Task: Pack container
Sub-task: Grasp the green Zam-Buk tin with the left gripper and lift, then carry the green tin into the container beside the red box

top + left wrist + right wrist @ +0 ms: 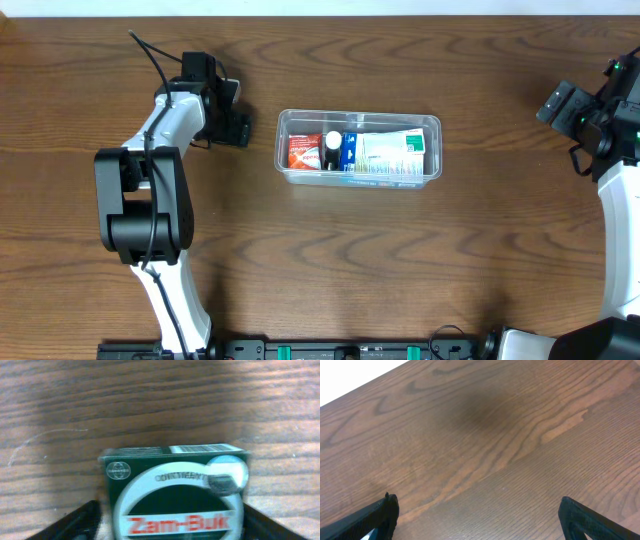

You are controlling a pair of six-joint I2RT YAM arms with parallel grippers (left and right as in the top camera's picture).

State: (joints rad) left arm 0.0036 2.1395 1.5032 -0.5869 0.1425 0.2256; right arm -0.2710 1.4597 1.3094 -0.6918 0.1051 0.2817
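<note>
From above: finds the container (282, 150) in the middle of the table (320, 260), long side running left to right. Holds a red packet (304, 150), a dark bottle with a white cap (331, 148), a blue box (349, 150) and a white-and-green carton (395, 152), packed side by side across most of the floor. Puts the left gripper (238, 110) well to the left of the tub, low over the wood, hiding whatever lies under it. Puts the right gripper (562, 105) far off at the right edge, with nothing near it.

From the left wrist: looks straight onto a dark green box (175, 490) lettered Zam-Buk, lying on the wood between the two fingers (75, 522), one just beside each side of it. Cannot tell through the blur whether pressing on the box or a shade short of it.

From the right wrist: shows wood grain only, with the fingers (375, 517) at the far lower corners, spread wide and holding nothing.

Reads as the pick-up of one more item for the tub, with the grasp not yet proven. Calls next for a firm squeeze on the box's sides, a lift clear of the wood, a carry rightward over the near rim, and a careful lowering. Leaves little free floor inside, so probably means laying the box on top of the others or slipping it in on edge.
</note>
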